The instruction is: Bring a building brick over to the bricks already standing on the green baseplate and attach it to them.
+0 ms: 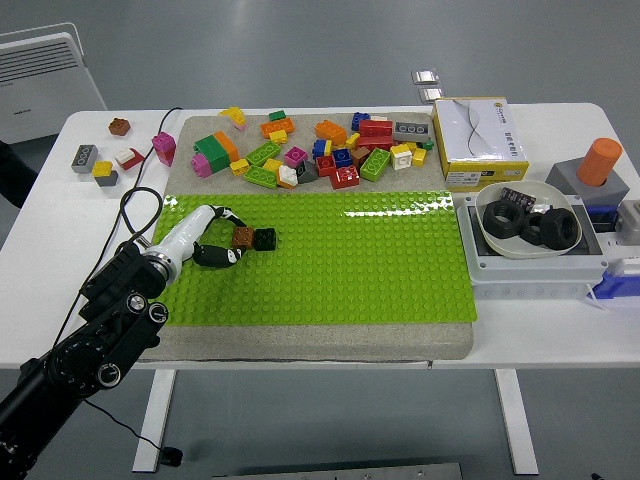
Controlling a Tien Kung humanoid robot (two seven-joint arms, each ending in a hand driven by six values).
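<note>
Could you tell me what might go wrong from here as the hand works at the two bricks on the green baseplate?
1. The left hand is curled close around the small brown brick, which sits beside the black brick; pressing off-centre could leave them unjoined.
2. The black cable loops over the table by the green studded baseplate, near the forearm, and might snag.

A small brown brick (242, 237) sits on the green baseplate (380, 260) near its left edge, close to the far left corner, touching a black brick (265, 238) just to its right. Both stand upright, studs up. The baseplate lies flat on the table's middle, its studded surface bright green.
</note>
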